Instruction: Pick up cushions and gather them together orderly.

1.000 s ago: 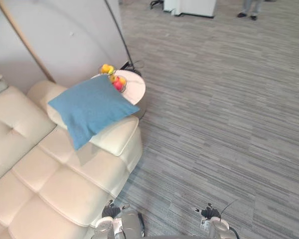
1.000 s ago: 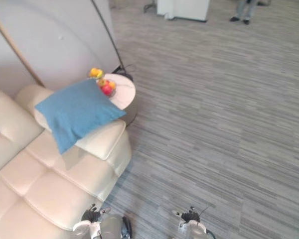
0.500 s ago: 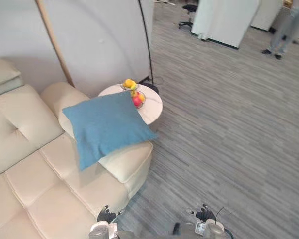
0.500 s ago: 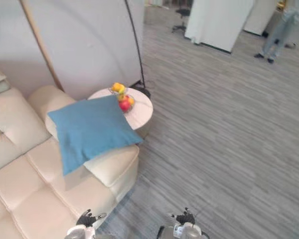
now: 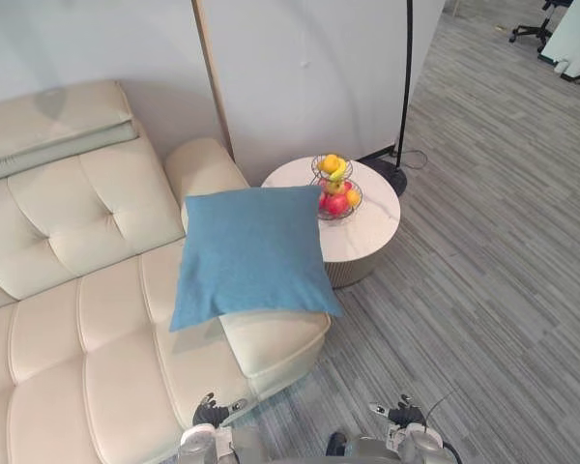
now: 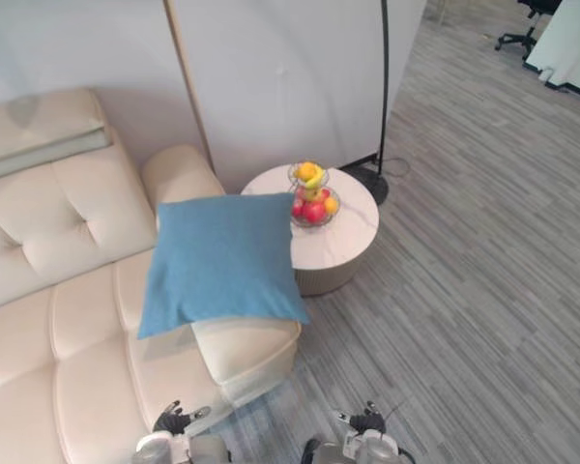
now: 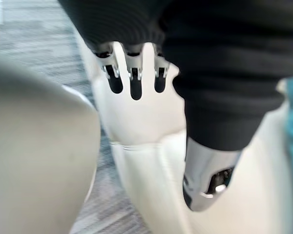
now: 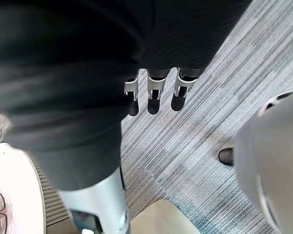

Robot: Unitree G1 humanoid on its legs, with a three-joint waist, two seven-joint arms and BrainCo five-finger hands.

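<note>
A blue square cushion (image 5: pixel 251 253) lies tilted on the armrest of the cream sofa (image 5: pixel 97 329), one corner hanging over the seat. The sofa's own padded cream headrest runs along the top of its back at the far left. My left hand (image 7: pixel 132 80) hangs low beside the sofa's front corner, fingers straight and empty. My right hand (image 8: pixel 155 92) hangs over the grey carpet, fingers relaxed, holding nothing. Both hands are well below and in front of the blue cushion.
A round white side table (image 5: pixel 372 237) stands against the armrest, bearing a tiered wire basket of fruit (image 5: pixel 335 188). A black floor lamp's base (image 5: pixel 398 179) and a wooden pole (image 5: pixel 213 87) stand by the wall behind. Grey carpet stretches to the right.
The camera has swung left, so the whole picture shifted: more sofa and wall show and the far room has slid out. The blue cushion stays on the armrest. Both hands still hang low.
</note>
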